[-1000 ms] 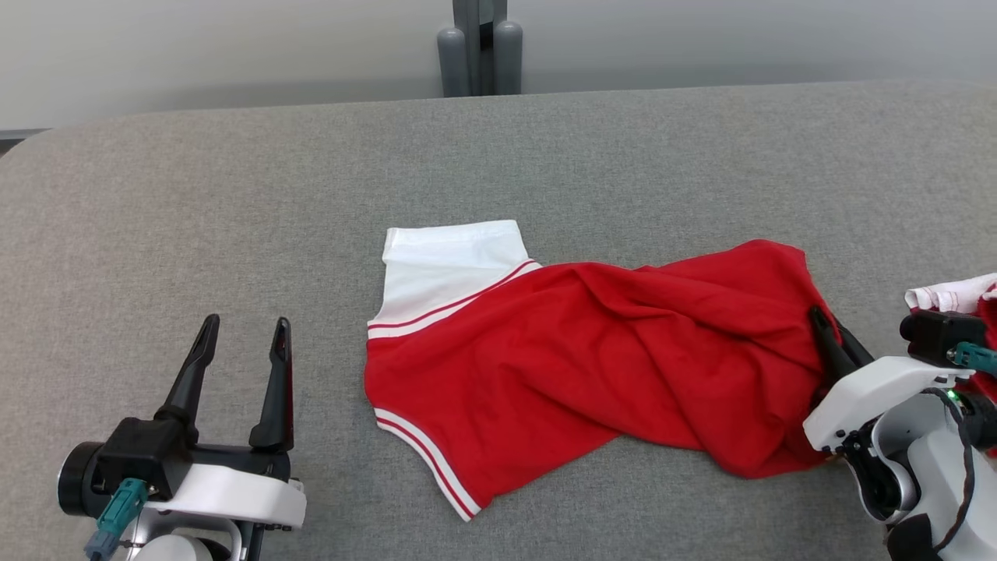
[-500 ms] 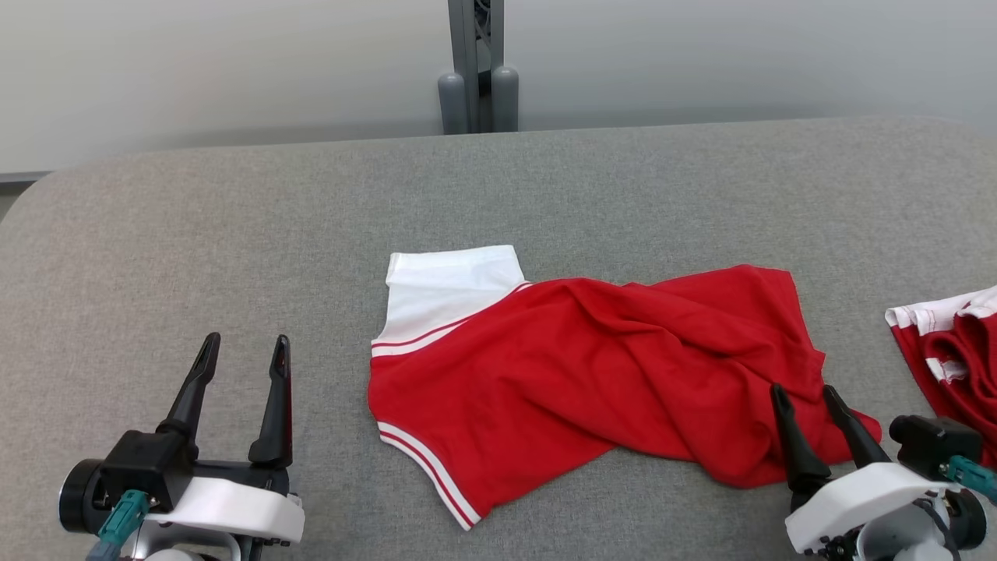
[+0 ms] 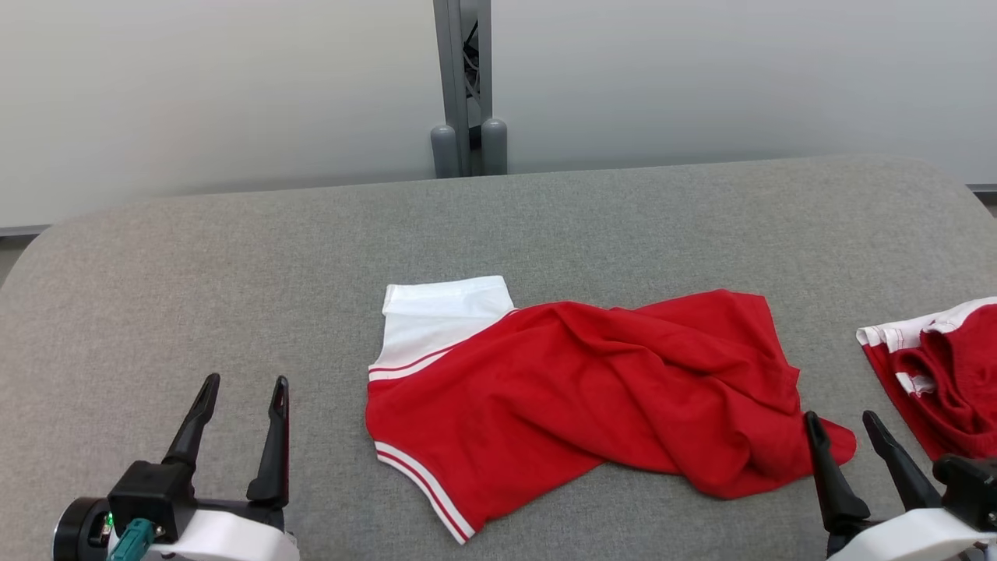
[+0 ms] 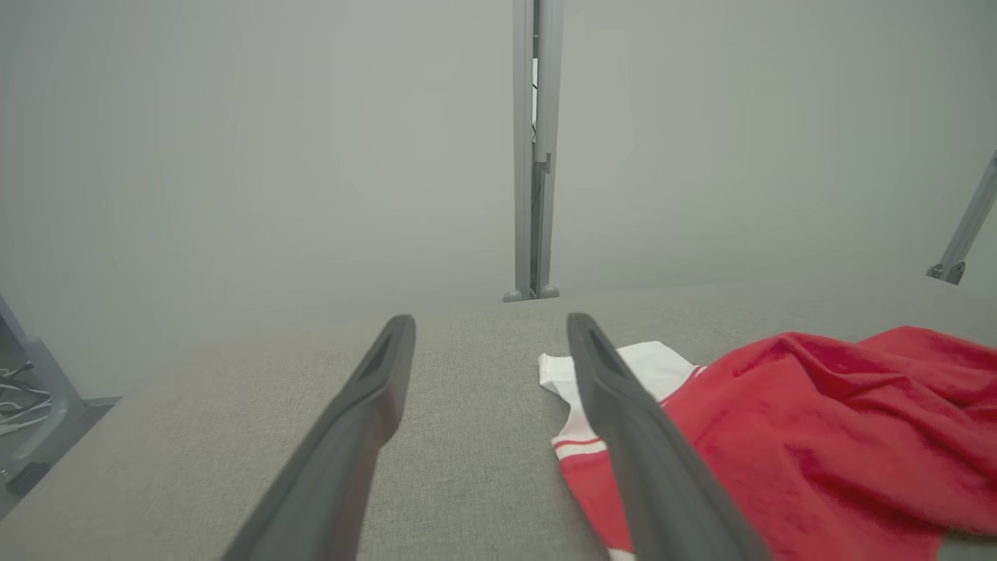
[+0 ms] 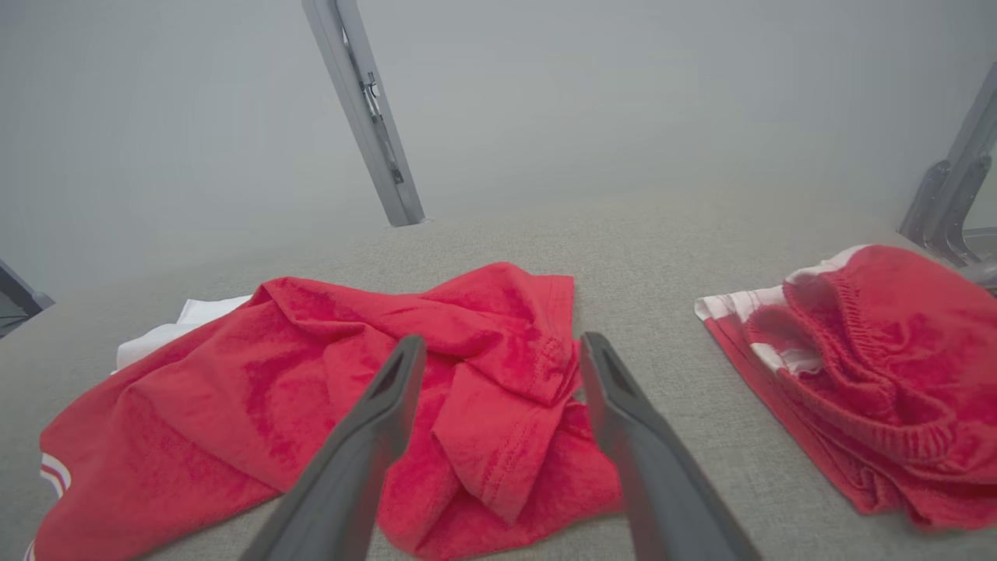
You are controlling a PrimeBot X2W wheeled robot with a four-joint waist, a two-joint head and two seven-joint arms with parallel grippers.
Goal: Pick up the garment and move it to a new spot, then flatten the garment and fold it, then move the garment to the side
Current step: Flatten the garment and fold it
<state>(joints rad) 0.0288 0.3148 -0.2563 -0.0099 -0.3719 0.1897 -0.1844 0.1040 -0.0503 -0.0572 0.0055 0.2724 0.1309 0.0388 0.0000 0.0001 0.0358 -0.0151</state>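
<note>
Centre of frame: red shirt (image 3: 576, 389) w/ white sleeve & striped trim lay crumpled on grey padded table (image 3: 234, 257); L gripper (image 3: 245, 382) at lower left, jaws spread, empty, apart from shirt; R gripper (image 3: 841, 418) at lower right, jaws spread, gripping nothing, fingertips at shirt's rumpled right end, contact unclear; 2nd red-white garment (image 3: 935, 374) bunched at right edge; grey post (image 3: 463, 78) top centre.

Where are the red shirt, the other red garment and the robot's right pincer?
red shirt (image 3: 592, 389), head view, middle of its wrinkled red body.
other red garment (image 3: 954, 389), head view, its bunched red part.
right pincer (image 3: 841, 418), head view, midway between its open fingertips.
</note>
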